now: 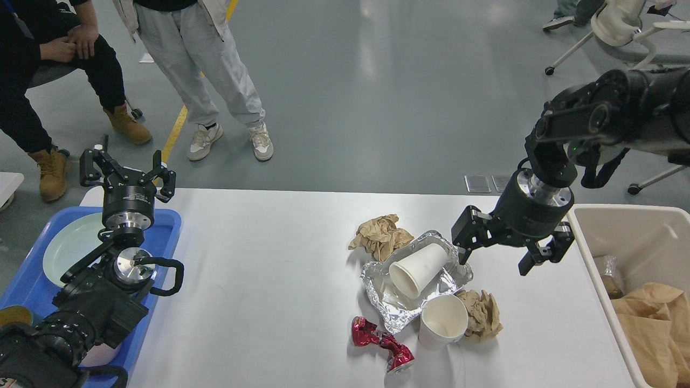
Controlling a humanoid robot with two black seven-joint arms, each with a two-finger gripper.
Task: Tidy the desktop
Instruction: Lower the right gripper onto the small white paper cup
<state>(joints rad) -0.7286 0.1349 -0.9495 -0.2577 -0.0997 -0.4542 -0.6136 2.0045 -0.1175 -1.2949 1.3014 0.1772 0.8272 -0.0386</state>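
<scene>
Litter lies on the white desktop [259,280]: a crumpled foil tray [385,302] with a tipped white paper cup [418,263] in it, an upright paper cup [443,321], two brown paper wads [380,235] [482,314] and a crushed red can [381,344]. My right gripper [498,249] hangs open just right of the foil tray, empty. My left gripper [126,171] stands open over the far end of the blue tray [161,226], holding nothing.
A pale green plate [67,245] lies in the blue tray at the left. A beige bin [628,237] with brown paper stands at the right edge. Two people stand or sit beyond the table's far left. An office chair stands far right.
</scene>
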